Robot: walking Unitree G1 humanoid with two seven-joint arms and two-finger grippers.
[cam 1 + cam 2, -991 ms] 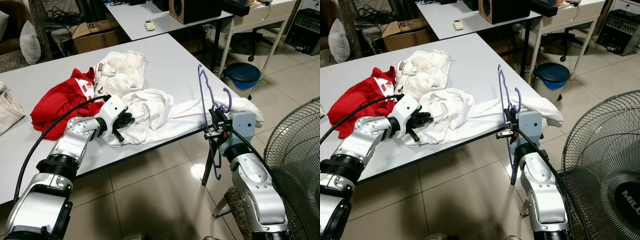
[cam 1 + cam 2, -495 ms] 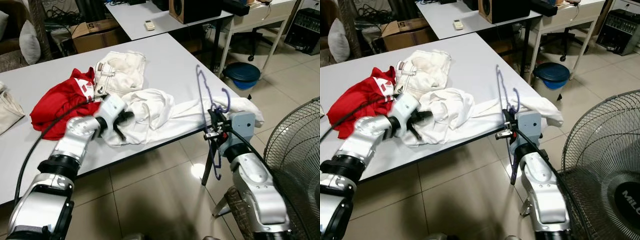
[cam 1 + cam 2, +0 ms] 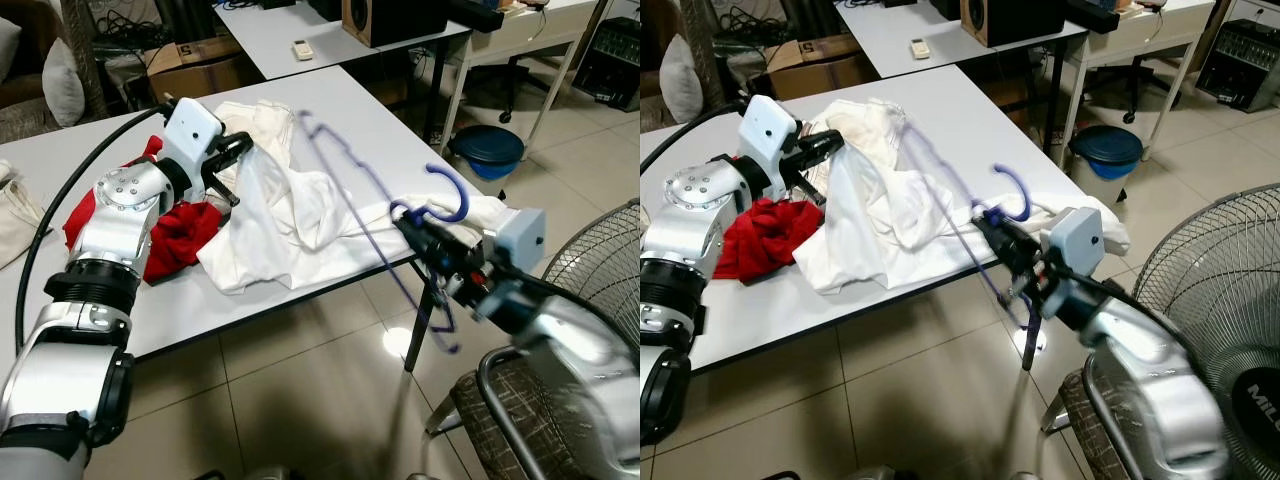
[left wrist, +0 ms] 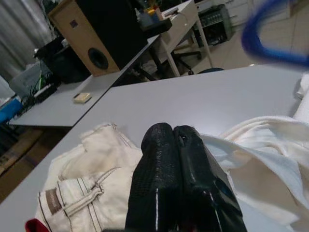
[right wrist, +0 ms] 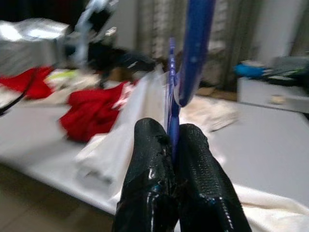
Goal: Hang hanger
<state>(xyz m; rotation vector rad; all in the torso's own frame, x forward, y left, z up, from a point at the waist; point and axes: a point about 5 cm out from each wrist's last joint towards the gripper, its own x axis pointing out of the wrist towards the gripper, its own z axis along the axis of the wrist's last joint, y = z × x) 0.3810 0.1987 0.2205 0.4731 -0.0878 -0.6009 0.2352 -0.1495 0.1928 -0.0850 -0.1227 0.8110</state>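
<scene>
My left gripper (image 3: 238, 148) is raised over the table, shut on a fold of the white shirt (image 3: 300, 215), which rises to a peak at its fingers. In the left wrist view the fingers (image 4: 159, 159) are pressed together with white cloth beside them. My right gripper (image 3: 412, 230) is shut on the neck of a blue-purple hanger (image 3: 350, 175). The hanger is blurred and tilted, slanting over the shirt with its hook (image 3: 447, 196) curling up by the table edge. In the right wrist view the hanger (image 5: 192, 53) rises from between the shut fingers (image 5: 147, 159).
A red garment (image 3: 178, 238) and cream trousers (image 4: 82, 193) lie on the grey table (image 3: 60, 170) beside the shirt. A standing fan (image 3: 600, 255) is at my right, a chair seat (image 3: 510, 420) below it. A blue bin (image 3: 485, 146) sits on the tiled floor beyond the table corner.
My left gripper has risen and pulled back, lifting part of the white shirt off the table. My right gripper swung the hanger from upright beside the table edge to slanted over the shirt.
</scene>
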